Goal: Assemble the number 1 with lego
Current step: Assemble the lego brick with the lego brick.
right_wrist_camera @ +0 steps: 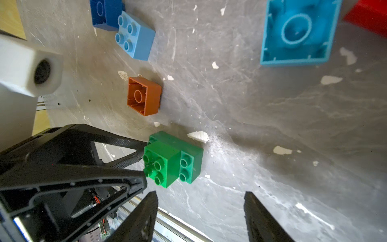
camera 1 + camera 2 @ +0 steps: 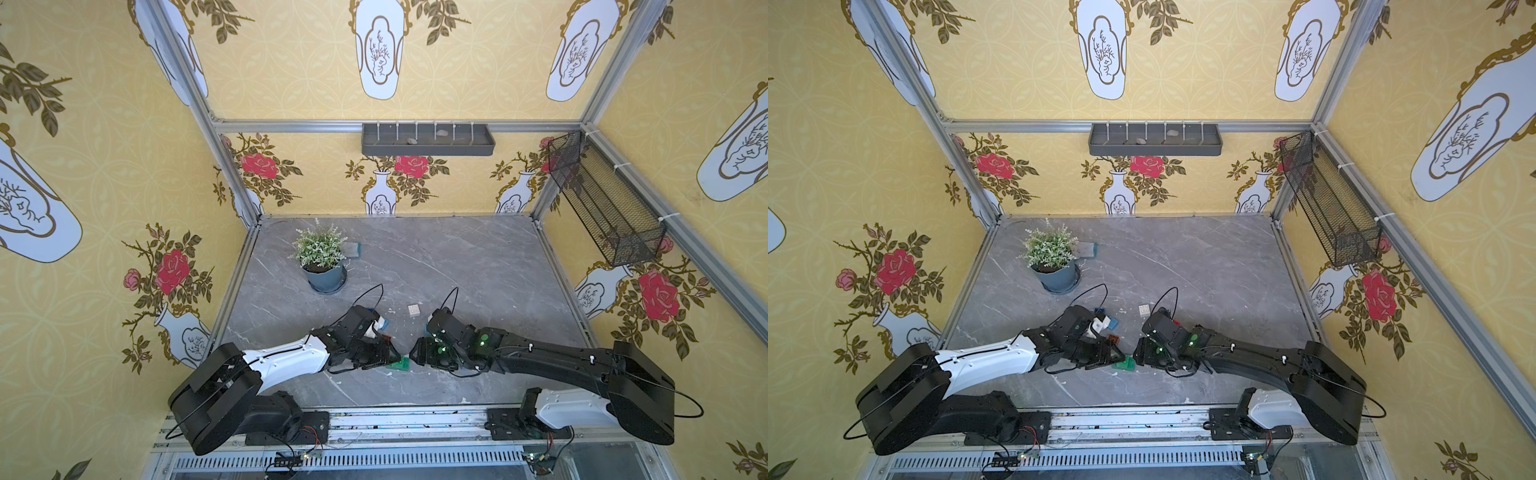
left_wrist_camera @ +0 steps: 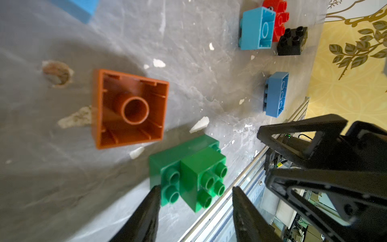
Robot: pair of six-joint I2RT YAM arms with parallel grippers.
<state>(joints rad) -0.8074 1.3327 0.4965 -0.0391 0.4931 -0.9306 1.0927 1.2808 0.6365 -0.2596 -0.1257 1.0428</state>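
Listing the lego on the grey worktop [image 2: 478,270]: green square brick [image 3: 201,167] seated on long green brick [image 3: 160,165], near the front edge; my left jaws parted, tips at one end of that pair, not clenched; my right jaws released, empty, just beside it; orange-brown brick [image 3: 129,109] upturned nearby; light blue brick [image 3: 257,28], red brick [image 3: 280,18], black brick [image 3: 292,40] clustered further off.
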